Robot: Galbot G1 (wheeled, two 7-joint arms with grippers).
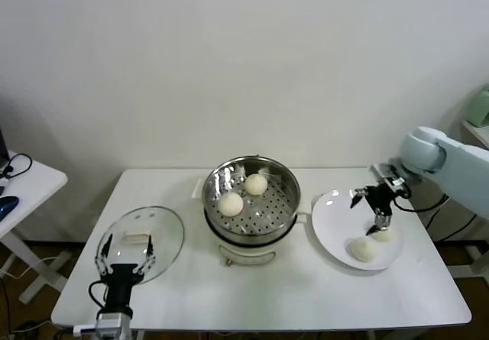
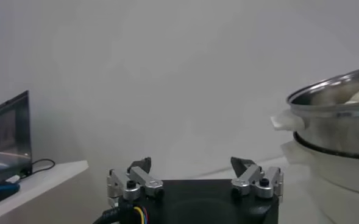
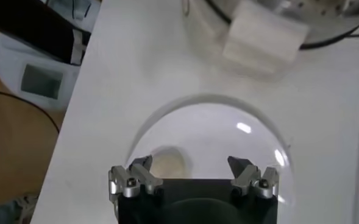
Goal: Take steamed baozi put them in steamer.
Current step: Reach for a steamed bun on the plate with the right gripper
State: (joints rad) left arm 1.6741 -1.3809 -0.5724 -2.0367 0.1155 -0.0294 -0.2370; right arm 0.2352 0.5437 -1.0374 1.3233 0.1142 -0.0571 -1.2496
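Head view: my right gripper point(image 1: 370, 206) hangs spread wide over the plate point(image 1: 333, 225), one bun point(image 1: 385, 234) right beneath it, another bun point(image 1: 363, 249) just beside.

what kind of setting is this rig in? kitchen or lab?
Looks like a lab or office room staged as a kitchen, not a real one: a plain white folding table against a bare wall, a side desk with a monitor and mouse, and only a steamer, glass lid and plate set out.

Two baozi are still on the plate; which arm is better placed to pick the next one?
Right: its open end effector hovers above the plate beside a baozi; the left end effector is parked by the glass lid.
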